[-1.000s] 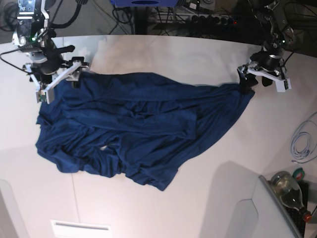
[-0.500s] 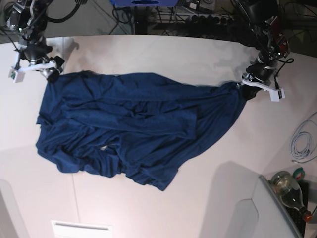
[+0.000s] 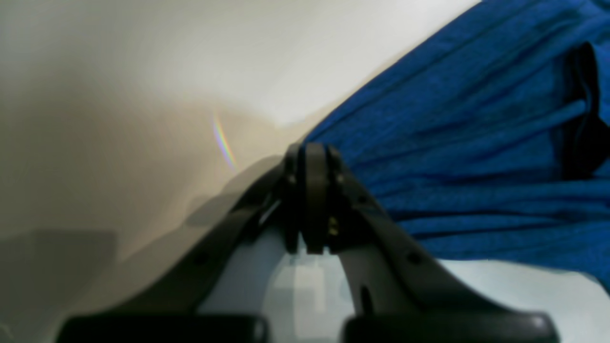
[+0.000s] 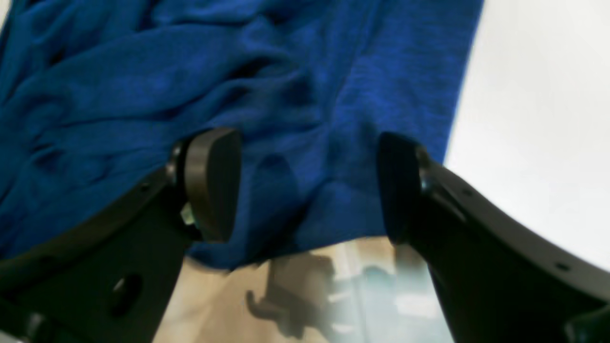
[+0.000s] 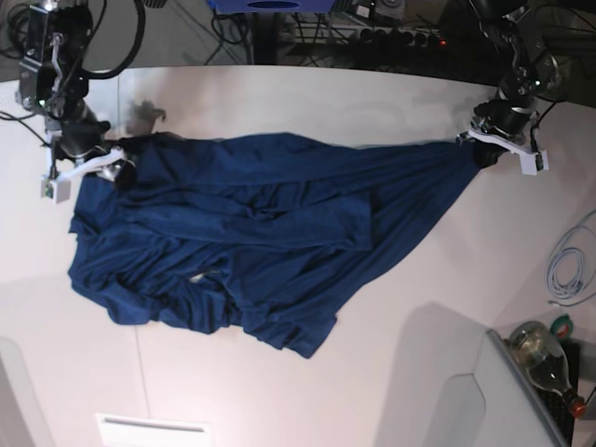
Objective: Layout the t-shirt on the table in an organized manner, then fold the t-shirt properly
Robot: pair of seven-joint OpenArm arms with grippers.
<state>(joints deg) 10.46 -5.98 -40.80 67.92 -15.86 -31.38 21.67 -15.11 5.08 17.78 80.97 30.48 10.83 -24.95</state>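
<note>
- Left end effector [image 3: 307, 200] is now clenched on the t-shirt [image 5: 251, 233] corner at the base view's right; a second ago its jaws were apart around that corner.
- Left wrist view: pads pressed flat together, blue cloth fanning out from just behind the tips in tight pleats. I read that as cloth pinched, though the actual bite is hidden by the pads.
- That corner has barely moved since; the cloth between it and the body now runs in a taut ridge.
- Right end effector [image 4: 305, 186] is released: pads wide apart, straddling the shirt's hem edge with cloth between them, nothing gripped yet. It has dropped back onto the shirt's far corner at the base view's left.
- T-shirt lies on the white counter [image 5: 307, 102], mid-surface, bunched and heavily wrinkled, near side crumpled in folds.
- Judgement: still in the layout phase, early. One corner secured; the right side needs to close on its corner before any two-handed stretch.
- Risk: pulling with only one side held will drag the whole garment.
</note>
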